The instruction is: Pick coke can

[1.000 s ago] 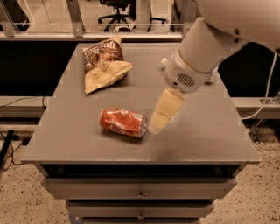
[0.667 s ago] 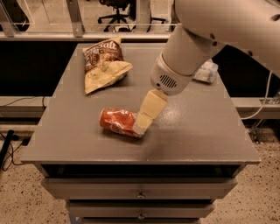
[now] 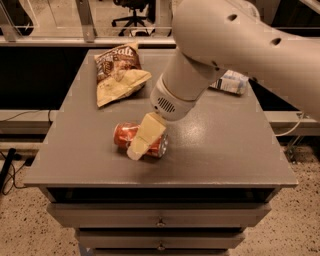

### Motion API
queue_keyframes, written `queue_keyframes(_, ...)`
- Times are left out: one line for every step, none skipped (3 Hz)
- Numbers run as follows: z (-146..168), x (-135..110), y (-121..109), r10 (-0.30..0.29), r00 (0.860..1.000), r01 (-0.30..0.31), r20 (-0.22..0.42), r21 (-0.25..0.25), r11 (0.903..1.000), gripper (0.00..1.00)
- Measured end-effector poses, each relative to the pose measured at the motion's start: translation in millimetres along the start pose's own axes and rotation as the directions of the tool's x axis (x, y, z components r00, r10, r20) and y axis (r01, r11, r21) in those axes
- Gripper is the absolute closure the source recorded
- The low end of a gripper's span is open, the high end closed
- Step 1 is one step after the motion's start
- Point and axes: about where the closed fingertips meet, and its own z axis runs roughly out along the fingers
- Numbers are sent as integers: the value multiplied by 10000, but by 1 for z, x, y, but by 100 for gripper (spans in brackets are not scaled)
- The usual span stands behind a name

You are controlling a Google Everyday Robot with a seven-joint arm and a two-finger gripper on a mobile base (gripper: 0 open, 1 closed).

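- Nearest to me is the front of the table (image 3: 240, 165), with drawers (image 3: 160, 220) stacked below its top, each showing a small knob at the centre.
- On the left, dark cables (image 3: 10, 167) trail over the speckled floor beside the table.
- The can (image 3: 122, 135) lies on its side on the grey top, in the front half and a little left of centre, its length running roughly left to right.
- The gripper (image 3: 136, 151) is down on the can's middle, tilted, with its pale tip pointing toward the front-left. From my seat it covers the centre of the can, and red shows on both sides of it.
- I cannot tell whether the gripper is clamped on the can or released; the view does not show it.
- The can looks to be resting on the table top, not lifted.
- Above the gripper the round white wrist joins the arm (image 3: 240, 45), which rises to the upper right and fills much of that corner.
- Further back on the left, a chip bag (image 3: 120, 72) lies flat, well apart from the can.
- At the far right, a clear bottle (image 3: 231, 82) with a white label lies on its side, partly hidden behind the arm.
- Beyond the table I see a rail and an office chair (image 3: 132, 7) on the floor behind it.
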Motion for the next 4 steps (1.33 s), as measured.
queue_keyframes(16,-5,4,189,9996,-192,219,116,9997,0)
queue_keyframes(25,-6,5,298,9989,-305,353,193,9993,16)
queue_keyframes(27,-2,1,469,9981,-479,391,239,9986,40)
queue_keyframes(27,2,-3,507,9979,-518,393,282,9983,63)
